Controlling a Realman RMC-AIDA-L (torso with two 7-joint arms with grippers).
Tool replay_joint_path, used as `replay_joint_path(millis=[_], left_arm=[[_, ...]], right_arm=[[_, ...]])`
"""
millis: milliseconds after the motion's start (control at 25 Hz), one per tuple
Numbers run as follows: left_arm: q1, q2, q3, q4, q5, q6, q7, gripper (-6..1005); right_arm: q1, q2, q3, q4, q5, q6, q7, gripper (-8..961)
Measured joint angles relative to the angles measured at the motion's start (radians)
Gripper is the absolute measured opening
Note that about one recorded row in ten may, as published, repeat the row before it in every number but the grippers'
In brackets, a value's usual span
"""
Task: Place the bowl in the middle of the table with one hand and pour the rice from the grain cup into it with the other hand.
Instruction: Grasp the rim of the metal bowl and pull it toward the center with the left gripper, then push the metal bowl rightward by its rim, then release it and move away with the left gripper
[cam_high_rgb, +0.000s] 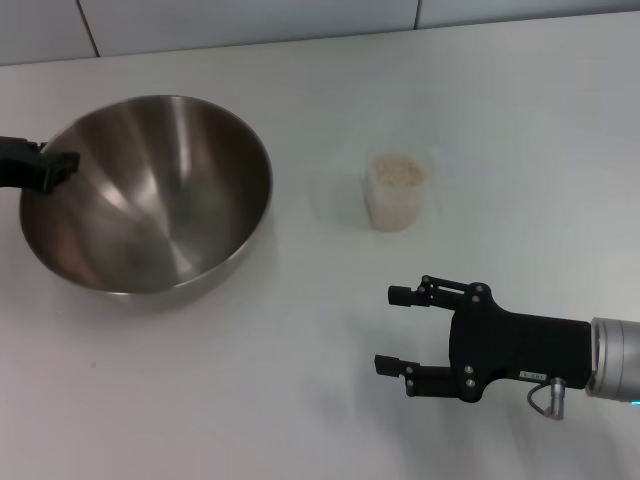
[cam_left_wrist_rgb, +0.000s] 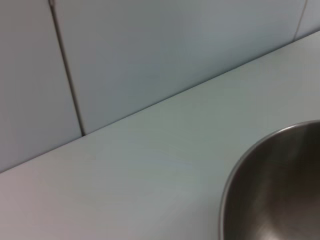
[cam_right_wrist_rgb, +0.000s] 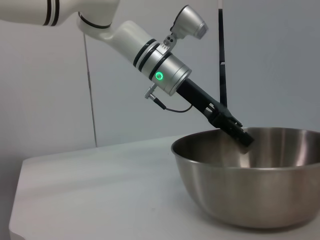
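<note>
Left gripper (cam_high_rgb: 62, 165), black, slim-fingered: reaching in from the left edge of the head view, fingers closed over the left rim of the large, deep, shiny stainless-steel bowl (cam_high_rgb: 150, 190). One finger is lying inside the rim; the right wrist view shows the same grip (cam_right_wrist_rgb: 240, 135) side-on, the arm slanting down with a green light glowing on its silver wrist.

Bowl: sitting on the left part of the plain white matte table (cam_high_rgb: 300, 380), its thin rim catching light and its inside showing soft grey reflections. No rice is lying in it. In the right wrist view its rounded outer wall (cam_right_wrist_rgb: 250, 190) is resting on the tabletop. The left wrist view is giving only an arc of the rim (cam_left_wrist_rgb: 235, 170) against white table and a panelled wall behind.

Small translucent whitish plastic grain cup (cam_high_rgb: 396, 195): standing upright right of the bowl, well apart from it, toward the table's middle. Pale beige rice (cam_high_rgb: 398, 172) is filling it to near the brim. Only the head view is showing the cup.

Right gripper (cam_high_rgb: 398, 330), black on a silver-grey wrist: hovering low at the front right, fingers spread wide and holding nothing, pointing left, short of the cup. A small white label is sitting on its body; the print is too small to read.
</note>
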Motion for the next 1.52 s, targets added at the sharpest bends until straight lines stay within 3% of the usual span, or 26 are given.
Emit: replay_joint_path(millis=[280, 480, 640, 680, 720, 880, 960, 1520], left_arm=[[-0.018, 0.001, 0.0, -0.001, 0.002, 0.02, -0.006, 182], [-0.07, 0.009, -0.055, -0.035, 0.003, 0.079, -0.02, 75], [-0.102, 0.021, -0.098, -0.073, 0.003, 0.105, -0.02, 66], [-0.123, 0.031, -0.121, -0.101, 0.004, 0.119, -0.02, 63], [-0.192, 0.077, -0.184, -0.209, -0.002, 0.144, -0.013, 61], [-0.217, 0.097, -0.2, -0.249, -0.003, 0.154, -0.011, 51], [-0.25, 0.117, -0.211, -0.284, -0.004, 0.189, -0.01, 48], [-0.328, 0.132, -0.294, -0.316, -0.008, 0.34, -0.004, 41]], right_arm=[[0.0, 0.0, 0.0, -0.001, 0.0, 0.002, 0.005, 769], [0.0, 0.0, -0.001, -0.001, 0.0, 0.004, 0.014, 769], [0.0, 0.0, -0.001, -0.001, 0.0, 0.004, 0.014, 769], [0.001, 0.0, -0.001, -0.001, 0.0, 0.004, 0.014, 769], [0.001, 0.0, -0.001, -0.001, 0.0, 0.004, 0.014, 769], [0.002, 0.0, -0.001, -0.001, 0.0, 0.005, 0.014, 768], [0.002, 0.0, -0.001, -0.001, 0.0, 0.005, 0.014, 768], [0.002, 0.0, -0.001, -0.001, 0.0, 0.005, 0.014, 769]])
